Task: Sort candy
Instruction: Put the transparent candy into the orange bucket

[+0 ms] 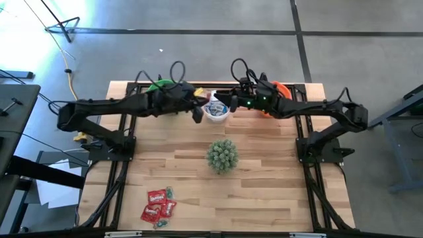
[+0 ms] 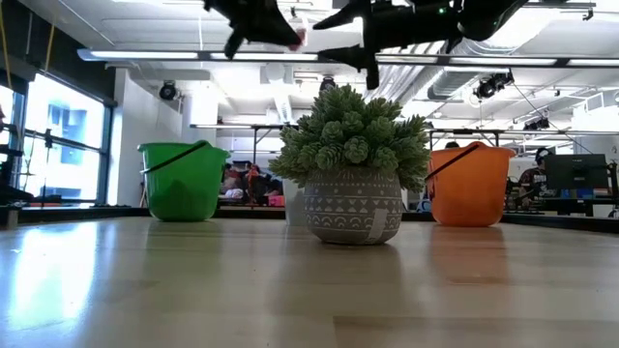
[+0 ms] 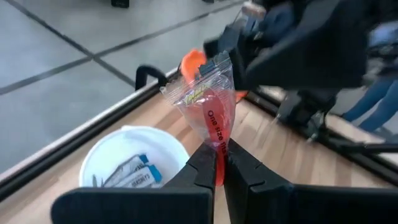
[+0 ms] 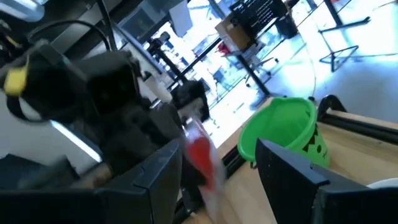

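A red candy [image 3: 211, 106] in a part-clear wrapper is high above the table's far middle, with my left gripper [image 3: 222, 165] shut on it. My right gripper [image 4: 219, 149] stands open just beyond the candy's free end and faces it, with no contact showing. Below them a white cup [image 1: 216, 112] holds blue-and-white candy [image 3: 134, 173]. A green cup [image 1: 160, 84] stands at the far left and an orange cup [image 1: 280, 88] at the far right. Several red candies [image 1: 158, 203] lie near the table's front left. My left gripper pinches one end of the red candy [image 3: 220, 149] between its two fingers. The fingers come from the table's left, slanting slightly down. The rest of the wrapper sticks out past the fingertips toward my right gripper, lifted clear of the table and the cups.
A spiky green plant [image 1: 222, 155] in a grey patterned pot stands at the table's middle, in front of the white cup. Bare wood lies around it and along the right half of the table [image 1: 277, 192].
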